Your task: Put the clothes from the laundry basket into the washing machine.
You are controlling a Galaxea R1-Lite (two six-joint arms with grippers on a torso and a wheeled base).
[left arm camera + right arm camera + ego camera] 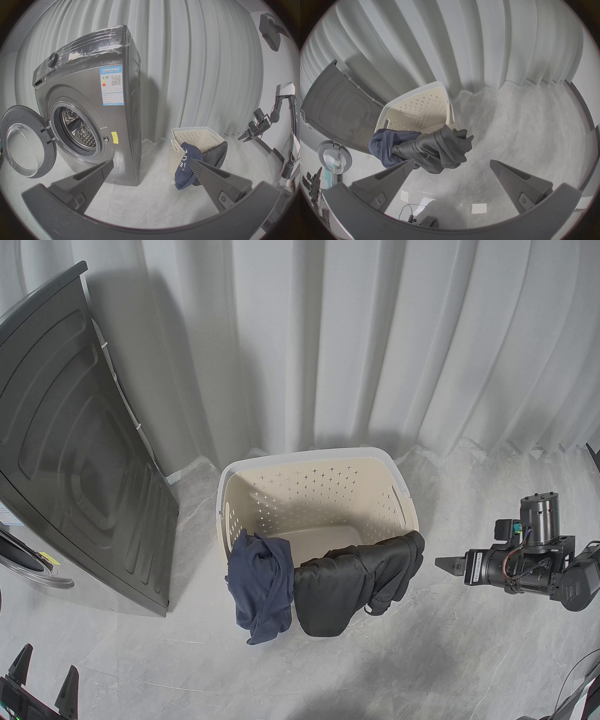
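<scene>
The right gripper (449,565) has its fingers (393,178) spread wide and holds nothing; it hangs level with the basket's rim, pointing sideways at it. Straight ahead of those fingers and near them is a black garment (350,593) of smooth, padded cloth, draped over the near rim of the cream, perforated plastic laundry basket (312,455). Its long axis runs along that rim, with the bunched end closest to the fingertips. Just past it, hanging over the next corner and touching it, is a navy blue garment (261,590) of soft cloth. The basket's floor looks bare behind them. The left gripper (49,662), its fingers (90,181) also wide and empty, sits low and well apart from both garments. The dark grey front-loading washing machine (103,125) stands close before it, its round door (26,142) swung open. I judge the right arm is the nearer one, and the black garment its natural first grasp. The carry then crosses the pale stone floor (375,671) to the machine.
</scene>
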